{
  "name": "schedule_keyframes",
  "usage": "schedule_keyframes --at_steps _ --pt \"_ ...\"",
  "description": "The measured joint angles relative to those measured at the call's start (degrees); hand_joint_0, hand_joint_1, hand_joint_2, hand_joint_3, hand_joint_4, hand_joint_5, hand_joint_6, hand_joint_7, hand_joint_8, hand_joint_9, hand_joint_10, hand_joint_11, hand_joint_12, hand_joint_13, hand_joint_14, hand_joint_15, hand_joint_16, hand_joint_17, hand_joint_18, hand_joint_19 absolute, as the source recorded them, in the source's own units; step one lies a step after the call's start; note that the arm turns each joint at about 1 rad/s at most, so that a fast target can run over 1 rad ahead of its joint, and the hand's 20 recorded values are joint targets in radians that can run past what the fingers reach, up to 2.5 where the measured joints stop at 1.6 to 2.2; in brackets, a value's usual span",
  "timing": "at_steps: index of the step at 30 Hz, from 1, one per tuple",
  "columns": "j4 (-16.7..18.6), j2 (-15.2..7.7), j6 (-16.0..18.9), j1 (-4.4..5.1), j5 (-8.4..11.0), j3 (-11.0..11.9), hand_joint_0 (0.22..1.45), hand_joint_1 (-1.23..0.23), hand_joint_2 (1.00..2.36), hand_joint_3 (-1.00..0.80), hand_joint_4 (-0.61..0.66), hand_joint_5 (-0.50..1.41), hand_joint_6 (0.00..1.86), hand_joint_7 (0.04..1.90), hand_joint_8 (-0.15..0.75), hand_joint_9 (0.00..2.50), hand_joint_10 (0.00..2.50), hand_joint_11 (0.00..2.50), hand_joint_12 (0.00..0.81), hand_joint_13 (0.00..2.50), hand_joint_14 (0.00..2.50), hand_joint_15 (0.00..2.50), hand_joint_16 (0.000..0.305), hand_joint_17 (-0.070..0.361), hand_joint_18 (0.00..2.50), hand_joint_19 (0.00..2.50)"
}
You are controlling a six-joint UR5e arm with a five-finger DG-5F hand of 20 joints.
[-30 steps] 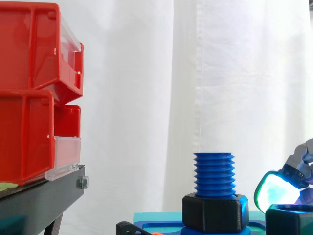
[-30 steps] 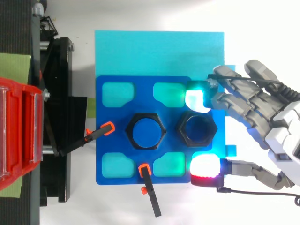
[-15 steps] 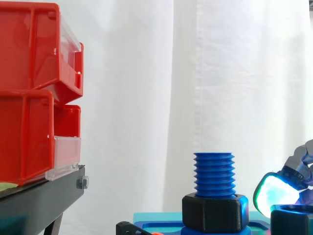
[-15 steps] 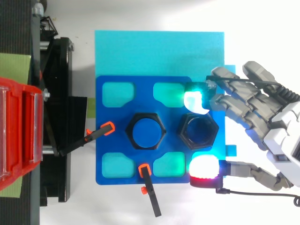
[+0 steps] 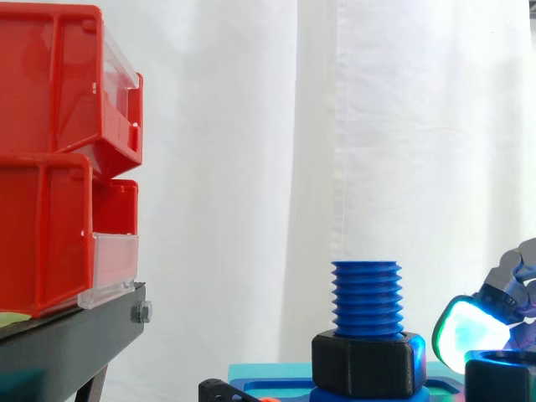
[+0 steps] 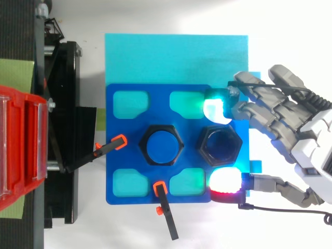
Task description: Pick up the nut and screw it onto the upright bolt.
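Beside the bolt [image 5: 366, 297]: loose nut [image 6: 220, 146], hand [image 6: 290, 129] fingers [image 6: 215, 110] spread around it, gripping; should hold evenly on opposite flats

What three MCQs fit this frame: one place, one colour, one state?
1. In the top view, the loose nut lies: A left of the bolt; B right of the bolt, over the blue plate; C atop the bolt.
2. The bolt is: A red; B green; C blue.
3. The loose nut is: A flat, hole up; B threaded on the bolt; C on edge.
Answers: B, it sits right of the bolt; C, blue thread shows in the side view; A, its hole faces the top camera.
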Motion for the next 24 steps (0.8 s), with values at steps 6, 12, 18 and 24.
schedule_keyframes --at_steps 6,12,18,24 --pt "-0.15 0.00 0.00 -0.13 -0.17 0.00 0.48 -0.71 1.00 -0.50 0.22 -0.22 0.50 0.92 0.239 0.41 0.00 0.00 0.264 0.56 0.00 0.00 0.028 0.063 0.38 0.00" --pt "-0.67 0.00 0.00 -0.21 -0.19 0.00 0.49 -0.71 1.00 -0.50 0.25 -0.21 0.50 1.02 0.243 0.44 0.00 0.00 0.254 0.58 0.00 0.00 0.027 0.060 0.40 0.00" --pt "-1.08 0.04 0.00 -0.23 -0.19 0.01 0.49 -0.70 1.00 -0.50 0.27 -0.20 0.50 1.09 0.246 0.46 0.00 0.00 0.250 0.60 0.00 0.00 0.026 0.058 0.41 0.00" --pt "-1.36 0.07 0.00 -0.33 -1.32 0.02 0.50 -0.68 1.00 -0.50 0.27 -0.19 0.50 1.13 0.248 0.47 0.00 0.00 0.249 0.61 0.00 0.00 0.025 0.057 0.42 0.00"
